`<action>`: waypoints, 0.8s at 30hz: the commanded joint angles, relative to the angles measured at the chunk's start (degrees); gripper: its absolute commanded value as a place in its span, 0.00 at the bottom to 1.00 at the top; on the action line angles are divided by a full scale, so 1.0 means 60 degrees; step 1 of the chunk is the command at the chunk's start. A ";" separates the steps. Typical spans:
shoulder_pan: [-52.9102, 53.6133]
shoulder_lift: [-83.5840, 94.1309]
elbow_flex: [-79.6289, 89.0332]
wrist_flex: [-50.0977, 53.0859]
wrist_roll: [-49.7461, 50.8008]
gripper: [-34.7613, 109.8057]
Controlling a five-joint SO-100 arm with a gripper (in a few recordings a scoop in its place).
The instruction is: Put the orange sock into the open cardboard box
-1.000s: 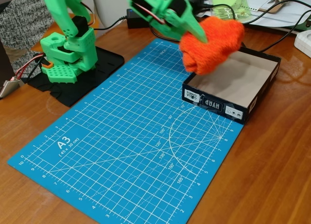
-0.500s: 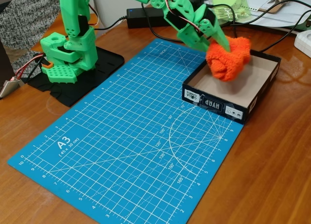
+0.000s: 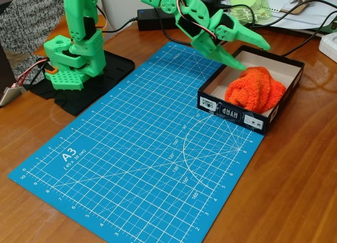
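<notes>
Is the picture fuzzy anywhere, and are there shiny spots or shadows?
In the fixed view the picture is sharp: the grid lines on the blue mat and the fluffy orange sock are crisp; the wooden table has soft shiny patches near the right side; the box wall shades its inside left corner; the open green hand shows no blur.

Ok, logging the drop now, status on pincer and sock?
Pincer open, above the box. Orange sock released, lying inside the box. Nothing in the way.

Box point(image 3: 236, 115) label — partly legible.
</notes>
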 commanded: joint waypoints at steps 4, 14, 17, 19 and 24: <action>0.0601 0.3721 0.0996 0.3237 -0.0117 0.25; 0.2695 1.1763 0.7236 0.6504 -0.2695 0.24; 0.3442 1.4648 0.9448 0.6357 -0.2212 0.24; 0.3765 1.5996 1.0459 0.6401 -0.2388 0.24; 0.3823 1.7446 1.1704 0.7017 -0.2856 0.24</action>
